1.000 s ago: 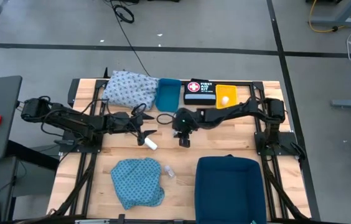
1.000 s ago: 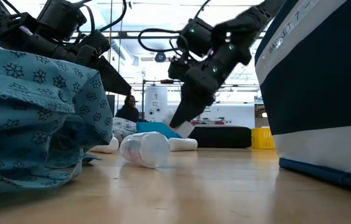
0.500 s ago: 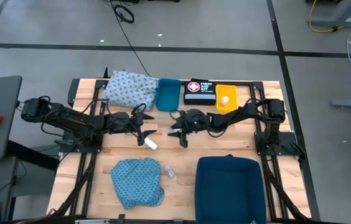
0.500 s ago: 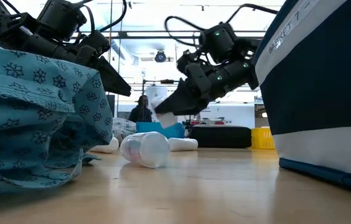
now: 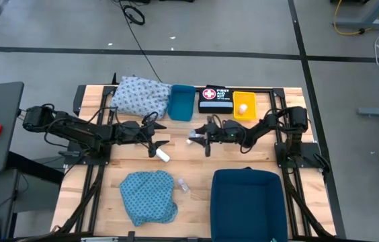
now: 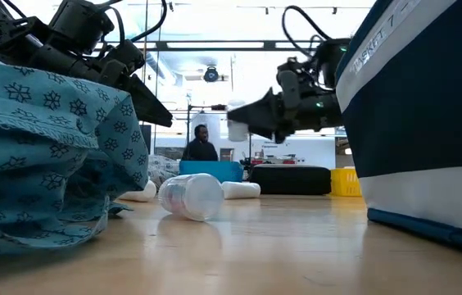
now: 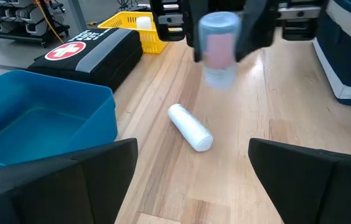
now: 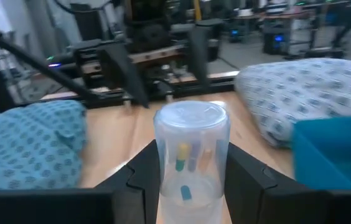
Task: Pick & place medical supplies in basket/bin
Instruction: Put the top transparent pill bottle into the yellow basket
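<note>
My right gripper (image 5: 201,138) is shut on a clear vial (image 8: 191,155) with small coloured pieces inside, above the table's middle. My left gripper (image 5: 154,139) hangs open over a white roll (image 7: 190,126) that lies on its side on the wood, its fingers apart and off it. A second vial (image 6: 192,197) lies on its side near the teal cloth (image 5: 149,195). The whitish-blue cloth (image 5: 139,95) rests at the far edge. My right gripper pinches the vial's body (image 7: 219,53) between its two fingers (image 8: 141,180), one on each side. The fingers come level from the table's right. The vial stands upright in the hold, lifted clear of the table, its capped top (image 8: 191,115) above the fingers.
A dark blue basket (image 5: 246,205) sits at the near right. Along the far edge stand a blue bin (image 5: 182,101), the black box with a cross (image 5: 215,99) and a yellow bin (image 5: 244,105) holding a white roll. A person (image 6: 201,143) shows beyond the table.
My right gripper has risen from the table with the vial and tipped from pointing down to level. It has barely moved sideways. The vial has been lifted clear and now stands upright.
</note>
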`<state>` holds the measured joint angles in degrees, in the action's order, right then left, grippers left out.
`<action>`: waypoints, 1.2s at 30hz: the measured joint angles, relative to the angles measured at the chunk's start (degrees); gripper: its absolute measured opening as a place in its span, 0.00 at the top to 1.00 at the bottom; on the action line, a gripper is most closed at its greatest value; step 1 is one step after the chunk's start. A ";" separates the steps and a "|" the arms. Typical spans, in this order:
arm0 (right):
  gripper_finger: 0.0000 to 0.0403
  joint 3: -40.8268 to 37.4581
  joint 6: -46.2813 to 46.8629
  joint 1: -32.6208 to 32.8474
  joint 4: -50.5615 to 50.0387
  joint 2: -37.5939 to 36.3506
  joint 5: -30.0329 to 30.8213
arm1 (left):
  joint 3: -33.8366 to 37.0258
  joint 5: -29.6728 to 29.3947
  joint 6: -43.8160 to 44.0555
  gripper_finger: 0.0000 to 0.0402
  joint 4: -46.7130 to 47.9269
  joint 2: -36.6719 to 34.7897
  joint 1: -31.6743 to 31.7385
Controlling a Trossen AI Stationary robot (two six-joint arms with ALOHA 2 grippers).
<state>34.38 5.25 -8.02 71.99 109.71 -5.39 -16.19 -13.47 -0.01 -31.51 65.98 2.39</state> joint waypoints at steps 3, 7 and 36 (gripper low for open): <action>0.67 -3.30 0.27 -0.61 4.13 0.00 2.35 | 0.00 0.00 0.02 0.22 0.00 0.00 0.00; 0.67 -7.50 0.74 -1.63 10.76 0.00 6.71 | 0.00 0.00 0.02 0.22 0.00 0.00 0.00; 0.67 -16.91 6.78 -8.01 -18.50 -21.76 62.83 | -0.02 0.02 0.22 0.22 0.02 0.00 0.00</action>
<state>17.47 12.03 -16.04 53.49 87.95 57.43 -16.21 -13.45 0.21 -31.48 65.98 2.39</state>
